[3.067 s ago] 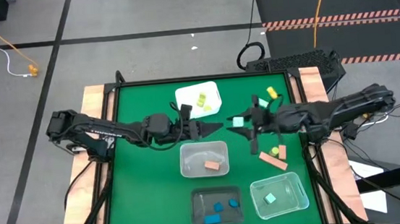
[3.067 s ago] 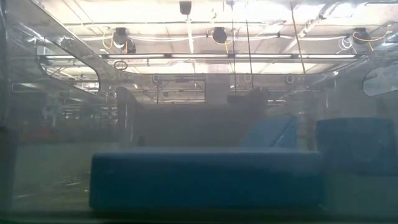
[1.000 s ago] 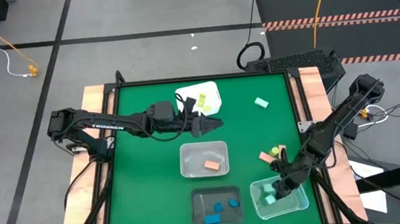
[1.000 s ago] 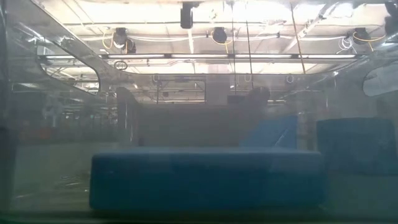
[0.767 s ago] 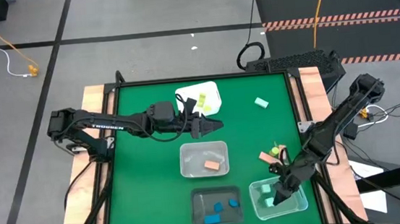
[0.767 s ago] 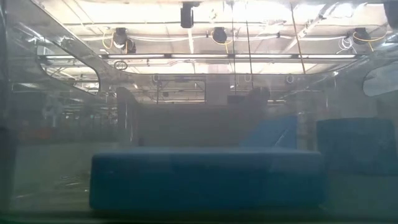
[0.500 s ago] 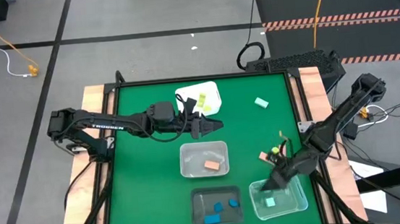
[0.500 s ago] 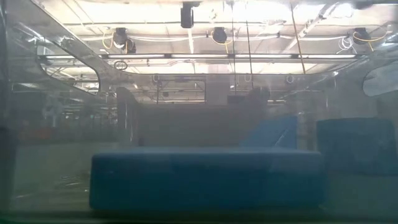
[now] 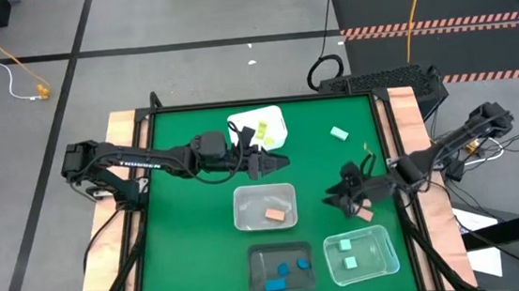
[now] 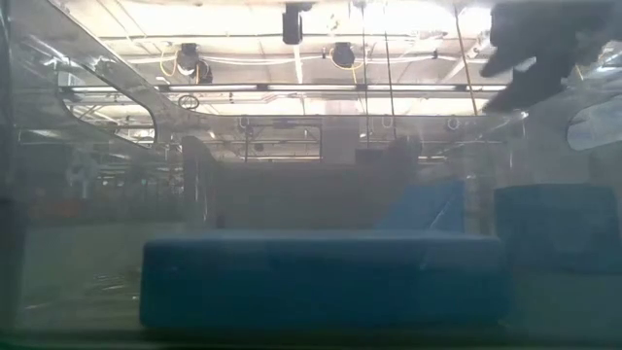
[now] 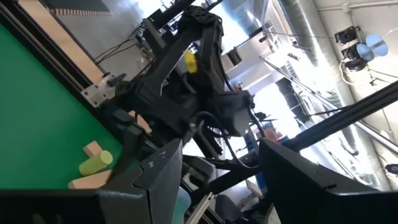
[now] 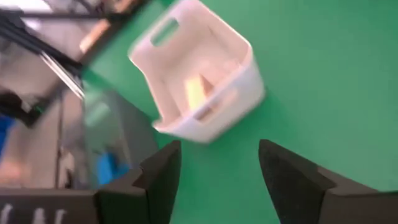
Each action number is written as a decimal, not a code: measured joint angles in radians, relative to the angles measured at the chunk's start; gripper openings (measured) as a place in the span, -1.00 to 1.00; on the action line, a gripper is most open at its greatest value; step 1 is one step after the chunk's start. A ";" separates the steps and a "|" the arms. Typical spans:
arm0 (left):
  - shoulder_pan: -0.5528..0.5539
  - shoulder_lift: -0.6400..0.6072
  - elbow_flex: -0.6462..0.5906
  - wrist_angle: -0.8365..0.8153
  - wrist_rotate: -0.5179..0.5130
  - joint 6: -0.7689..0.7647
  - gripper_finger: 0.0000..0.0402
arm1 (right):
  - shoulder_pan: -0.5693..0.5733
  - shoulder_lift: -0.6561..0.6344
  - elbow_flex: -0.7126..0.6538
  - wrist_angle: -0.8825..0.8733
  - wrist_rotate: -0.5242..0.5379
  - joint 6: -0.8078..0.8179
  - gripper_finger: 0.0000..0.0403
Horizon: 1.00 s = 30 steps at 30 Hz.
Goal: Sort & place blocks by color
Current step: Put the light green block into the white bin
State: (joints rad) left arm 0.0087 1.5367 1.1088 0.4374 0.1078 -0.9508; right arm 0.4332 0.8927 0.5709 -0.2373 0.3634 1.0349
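My left gripper (image 9: 283, 162) hangs open and empty over mid-table, beside the white tub (image 9: 271, 118) that holds yellow blocks (image 9: 260, 131). My right gripper (image 9: 332, 198) hovers open and empty right of centre, pointing toward the table's left; its wrist view shows the white tub ahead of its fingers, over green table. Salmon blocks (image 9: 364, 214) and a yellow-green cylinder (image 11: 96, 163) lie on the table under it, partly hidden in the high view. A mint block (image 9: 339, 134) lies alone near the far right. Two mint blocks (image 9: 346, 254) lie in the clear tub (image 9: 387, 259).
A clear tub (image 9: 245, 198) at centre holds a salmon block (image 9: 273, 216). A dark tub (image 9: 256, 270) at the near edge holds blue blocks (image 9: 285, 273); the low view looks through it. Wooden rails (image 9: 407, 114) edge the green table.
My right gripper has risen out of the clear tub with the mint blocks and swung toward the far edge, rolling until it points toward the table's left above the salmon blocks. It now shows at the top right of the low view. The mint blocks stay in the tub.
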 joint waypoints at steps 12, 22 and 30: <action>-0.001 0.000 0.000 0.000 0.000 -0.005 0.06 | -0.171 -0.088 0.000 -0.383 -0.235 -0.320 0.36; 0.012 0.000 0.000 0.000 -0.039 -0.076 0.06 | -0.170 -0.097 0.000 -0.590 -0.353 -0.583 0.37; 0.012 0.000 0.000 0.000 -0.118 -0.087 0.06 | -0.170 -0.096 0.000 -0.606 -0.339 -0.612 0.37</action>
State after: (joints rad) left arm 0.0204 1.5368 1.1086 0.4375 -0.0101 -1.0379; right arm 0.2630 0.7970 0.5713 -0.8430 0.0246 0.4232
